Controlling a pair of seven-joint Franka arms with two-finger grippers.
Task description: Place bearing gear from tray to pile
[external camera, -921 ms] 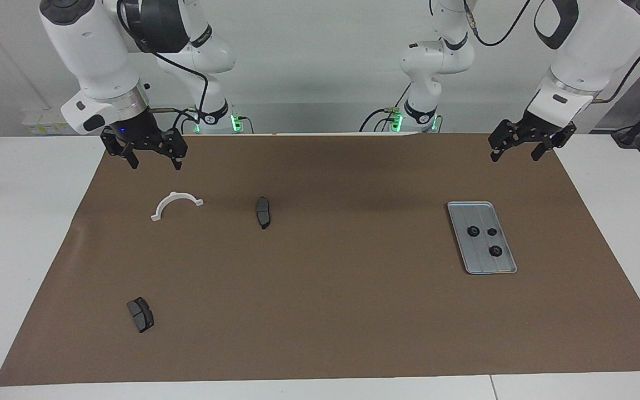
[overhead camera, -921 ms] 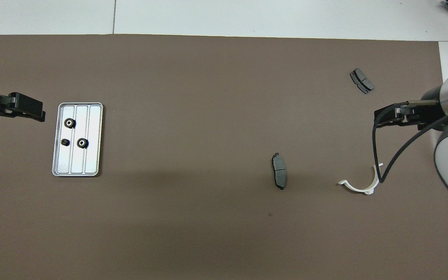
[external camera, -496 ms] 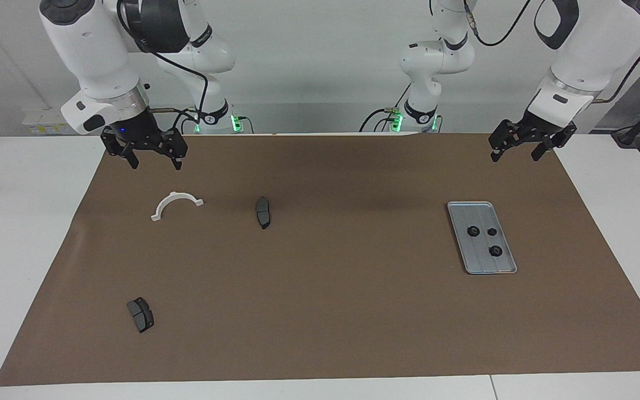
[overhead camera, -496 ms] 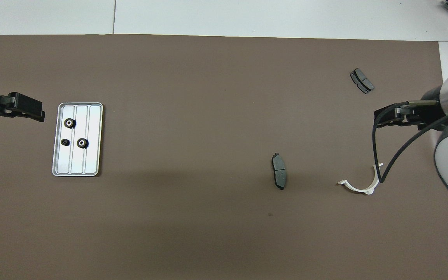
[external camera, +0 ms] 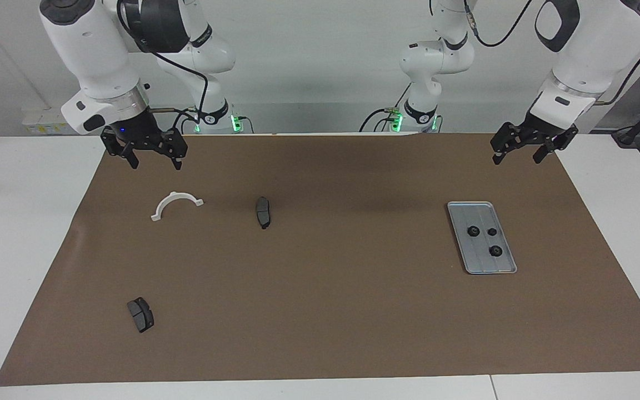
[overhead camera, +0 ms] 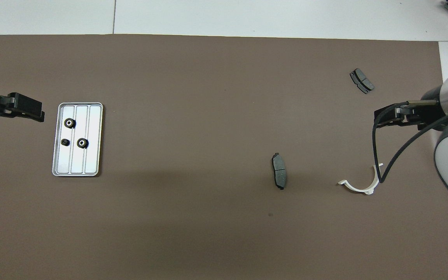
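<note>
One camera looks down from high across the counter [external camera: 320, 389] toward both arm bases, the other steeply down from above the robots' end, half a turn apart, both distant, sharing the brown mat [external camera: 331, 311], with both sets of jaws at its edges.

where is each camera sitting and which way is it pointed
Facing view: high across the table, looking at the robots; both arms with their bases show at the top, the left gripper and the right gripper raised over the brown mat.
Overhead view: high above the robots' own end, looking forward and steeply down; only the grippers and part of the right arm show at the side edges.
Shared: the tray holding three bearing gears, the white bracket and two brake pads, mirrored half a turn.
</note>
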